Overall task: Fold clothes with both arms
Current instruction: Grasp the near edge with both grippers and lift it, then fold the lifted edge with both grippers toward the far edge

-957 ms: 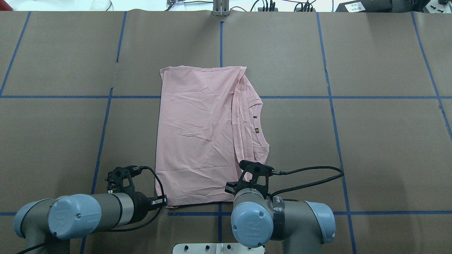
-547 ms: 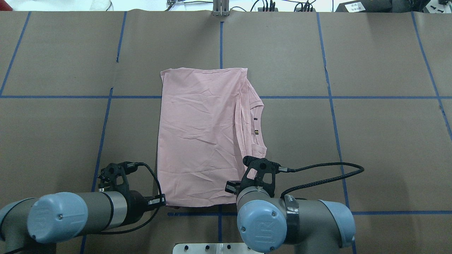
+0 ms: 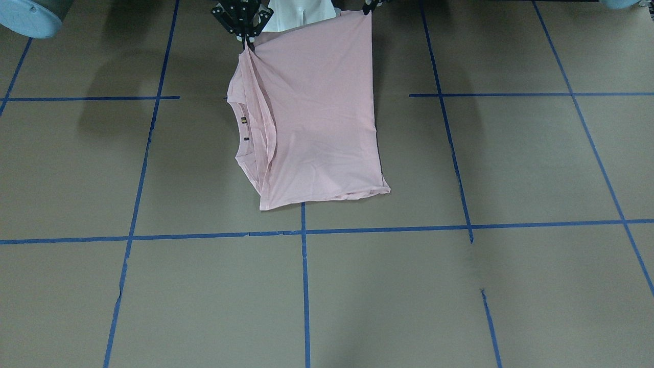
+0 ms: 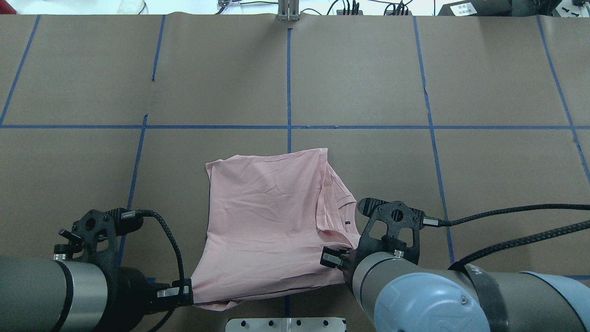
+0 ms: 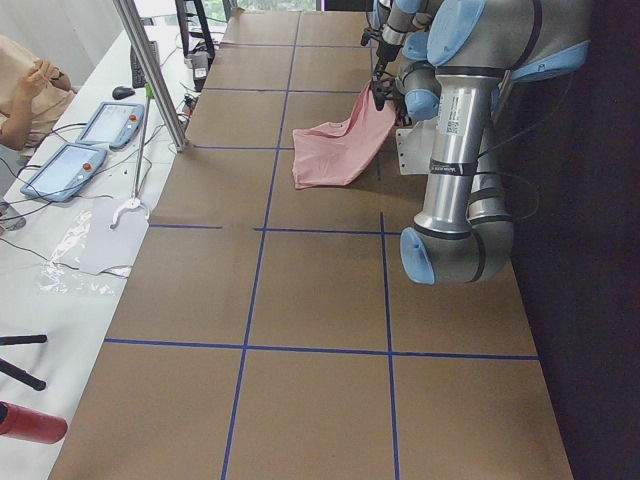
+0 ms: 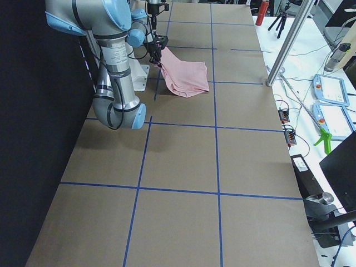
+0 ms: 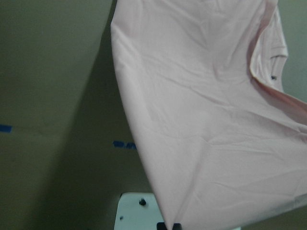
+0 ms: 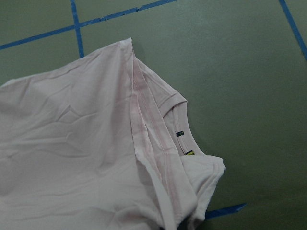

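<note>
Pink shirt: soft, light, limp, so you grip corners. Both clamp it now: left end effector one near corner, right end effector the other.

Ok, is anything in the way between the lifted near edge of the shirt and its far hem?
Nothing visible. The left gripper and right gripper hold the T-shirt raised by its near corners; between them and its far hem lies only the shirt's own cloth, and beyond that just blue tape lines.
</note>
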`<state>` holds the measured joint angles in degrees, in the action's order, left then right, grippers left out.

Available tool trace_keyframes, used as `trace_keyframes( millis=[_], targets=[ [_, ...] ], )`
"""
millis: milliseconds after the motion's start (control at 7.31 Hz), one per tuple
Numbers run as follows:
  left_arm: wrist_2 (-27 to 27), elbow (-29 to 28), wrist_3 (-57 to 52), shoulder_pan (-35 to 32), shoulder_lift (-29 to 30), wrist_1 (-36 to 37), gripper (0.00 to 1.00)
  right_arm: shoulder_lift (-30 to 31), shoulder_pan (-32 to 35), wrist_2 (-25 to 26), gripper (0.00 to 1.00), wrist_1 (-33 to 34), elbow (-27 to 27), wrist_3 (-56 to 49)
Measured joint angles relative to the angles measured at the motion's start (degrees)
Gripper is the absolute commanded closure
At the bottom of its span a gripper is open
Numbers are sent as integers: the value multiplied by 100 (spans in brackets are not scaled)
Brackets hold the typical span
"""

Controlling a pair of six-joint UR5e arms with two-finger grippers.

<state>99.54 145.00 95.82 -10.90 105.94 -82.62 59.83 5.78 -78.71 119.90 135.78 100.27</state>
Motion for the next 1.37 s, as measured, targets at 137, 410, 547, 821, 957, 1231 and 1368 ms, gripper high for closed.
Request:
trace_keyframes(
  millis=[137, 410, 547, 821, 957, 1231, 1368],
  targets=[
    [14, -216, -123, -96, 206, 169, 100, -16, 37, -1, 100, -2, -130, -52],
    [26, -1107, -668, -600, 616, 164, 100, -38, 412, 16, 100, -644, -850, -307],
    [29, -1652, -906, -849, 749, -49, 100, -75, 676, 14, 100, -1182, -1416, -446],
    [30, -2683, -1347, -1292, 830, -806, 100, -402, 1114, 7, 100, -2131, -2705, -627],
    [27, -3086, -1493, -1447, 836, -1151, 100, -631, 1250, 6, 100, -2464, -3272, -660],
    [-26, -3618, -1615, -1577, 840, -1608, 100, -902, 1406, 10, 100, -2913, -4018, -681],
    [-40, -3776, -1629, -1592, 840, -1745, 100, -980, 1466, 11, 100, -3021, -4235, -685]
  ],
)
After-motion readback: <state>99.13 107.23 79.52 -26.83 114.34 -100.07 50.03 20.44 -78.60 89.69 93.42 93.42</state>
